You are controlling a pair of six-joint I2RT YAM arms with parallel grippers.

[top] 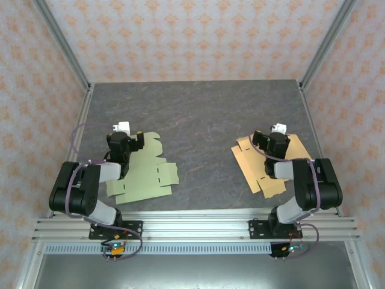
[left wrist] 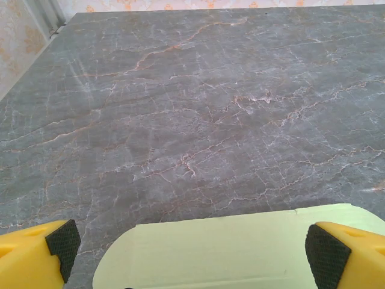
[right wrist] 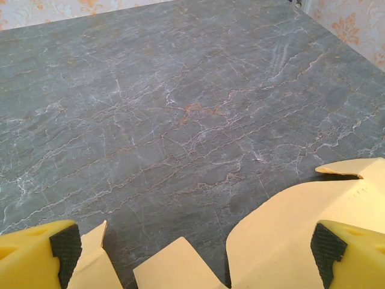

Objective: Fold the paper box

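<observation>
A flat light-green paper box blank [top: 146, 177] lies on the dark table at the near left. Above its far part hangs my left gripper [top: 124, 139], open with nothing between its fingers. In the left wrist view a rounded green flap [left wrist: 228, 247] lies below the wide-apart yellow fingers [left wrist: 36, 250]. A flat tan paper box blank [top: 264, 171] lies at the near right, partly under my right gripper [top: 272, 139], which is open and holds nothing. The right wrist view has tan flaps [right wrist: 295, 235] below the open fingers [right wrist: 349, 253].
Grey marble-patterned tabletop [top: 198, 114] stretches between and beyond the two blanks. Metal frame posts [top: 63, 45] and patterned walls close in the back and sides. An aluminium rail [top: 192, 226] carrying both arm bases runs along the near edge.
</observation>
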